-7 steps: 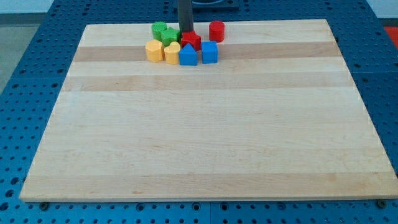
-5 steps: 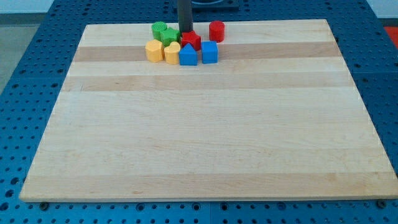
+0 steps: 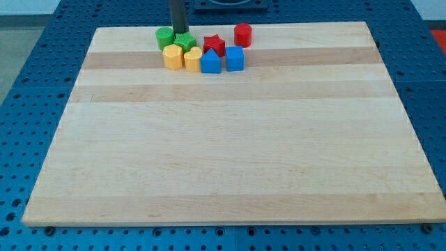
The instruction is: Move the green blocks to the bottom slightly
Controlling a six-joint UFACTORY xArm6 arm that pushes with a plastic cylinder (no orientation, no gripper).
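Observation:
Two green blocks lie near the board's top edge: a round one and a star-shaped one to its right. My tip stands between them at their upper side, touching or nearly touching both. Just below them sit two yellow blocks, a hexagonal one and a rounded one.
A red star block, a red cylinder, a blue house-shaped block and a blue cube cluster right of the green blocks. The wooden board lies on a blue pegboard table.
My tip has moved left from beside the red star to between the green blocks. The round green block has shifted left and the green star slightly left too.

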